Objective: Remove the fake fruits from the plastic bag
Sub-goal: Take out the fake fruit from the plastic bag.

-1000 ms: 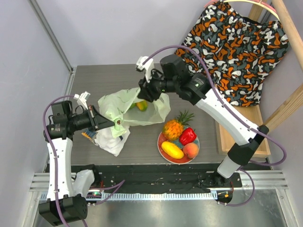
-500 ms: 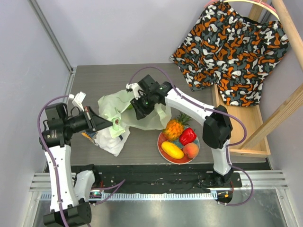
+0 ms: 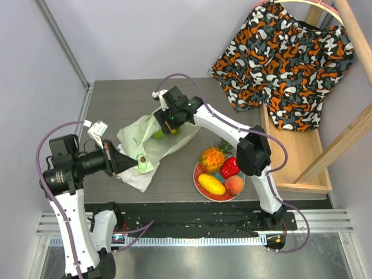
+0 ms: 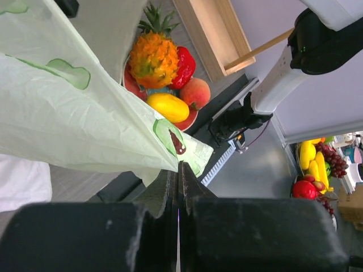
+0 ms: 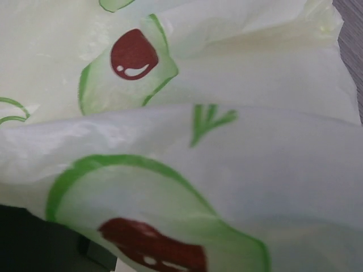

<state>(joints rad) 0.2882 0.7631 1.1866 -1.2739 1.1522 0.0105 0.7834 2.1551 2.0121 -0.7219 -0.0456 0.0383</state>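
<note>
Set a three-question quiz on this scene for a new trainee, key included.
1. True or false: the left gripper is pinching the bag.
2. How many fruits lie on the red plate? A) two B) four C) six
3. Fill in: the right gripper is right up against the ____.
Key: 1 true; 2 B; 3 bag.

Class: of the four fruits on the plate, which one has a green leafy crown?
The spiky orange pineapple; it alone carries leaves on top. The red fruit, yellow fruit and peach beside it are smooth and leafless.
</note>
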